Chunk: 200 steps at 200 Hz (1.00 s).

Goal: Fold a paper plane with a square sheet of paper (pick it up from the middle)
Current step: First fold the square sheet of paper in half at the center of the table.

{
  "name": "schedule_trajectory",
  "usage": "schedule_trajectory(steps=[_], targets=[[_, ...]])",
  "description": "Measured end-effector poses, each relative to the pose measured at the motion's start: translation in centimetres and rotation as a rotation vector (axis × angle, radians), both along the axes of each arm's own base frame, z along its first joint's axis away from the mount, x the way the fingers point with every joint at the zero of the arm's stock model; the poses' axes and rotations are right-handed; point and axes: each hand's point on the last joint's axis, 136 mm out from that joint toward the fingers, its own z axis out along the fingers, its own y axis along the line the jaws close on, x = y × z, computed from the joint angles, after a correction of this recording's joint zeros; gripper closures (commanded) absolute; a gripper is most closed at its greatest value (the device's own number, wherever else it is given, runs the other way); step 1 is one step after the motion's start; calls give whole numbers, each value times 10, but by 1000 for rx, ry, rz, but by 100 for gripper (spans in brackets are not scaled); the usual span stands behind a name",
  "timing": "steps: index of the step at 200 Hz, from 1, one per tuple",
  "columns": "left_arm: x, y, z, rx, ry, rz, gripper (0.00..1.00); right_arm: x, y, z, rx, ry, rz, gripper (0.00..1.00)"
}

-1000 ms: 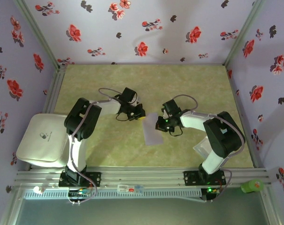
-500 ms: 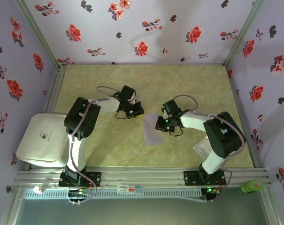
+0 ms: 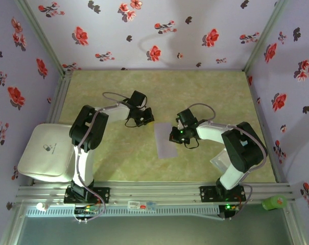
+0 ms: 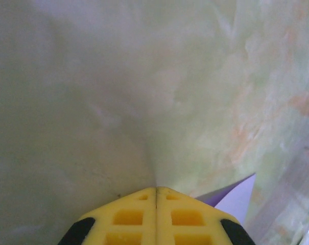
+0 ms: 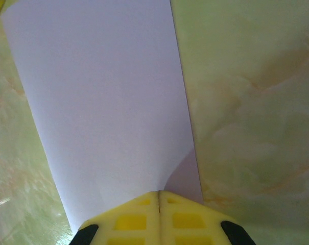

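Right wrist view is showing the lavender sheet (image 5: 108,102) lying flat on the table (image 3: 205,92), already folded narrow. The right gripper (image 5: 158,196) is resting clenched on the sheet's edge, and the left gripper (image 4: 156,191) is hanging clenched just beside its corner. Any sideways drag is probably risking a skewed crease, since nothing is pinning the sheet's other side.

Paper (image 3: 166,143) flat on table (image 3: 210,92), between left hand (image 3: 151,119) and right hand (image 3: 171,137)

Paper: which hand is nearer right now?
Right. The right hand, shut, is over the right edge of the paper; the left hand, shut, is beside its far-left corner, off the sheet.
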Motion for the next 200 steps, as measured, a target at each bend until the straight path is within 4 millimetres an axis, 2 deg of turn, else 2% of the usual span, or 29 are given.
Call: schedule_trajectory(steps=[23,49,68,83,107,126,162,200], targets=[[3,2,8,4,-20,10,94,0,-1,0,-5,-3,-3,100],[-3,-5,40,-31,-76,-8,94,0,-2,0,-8,-6,-5,100],[-21,-19,64,-66,-119,-49,94,0,-2,0,-8,-6,-5,100],[-41,-35,72,-95,-129,-91,94,0,-3,0,-11,-8,-7,100],[-80,-55,61,-122,-83,-161,94,-1,-4,0,-16,-12,-10,100],[-105,-61,47,-127,-28,-192,94,-1,-5,0,-17,-12,-10,100],[-132,-64,29,-139,34,-198,93,-1,-5,0,-16,-12,-11,100],[-161,-54,1,-114,102,-192,93,-1,-5,0,-18,-16,-12,100]])
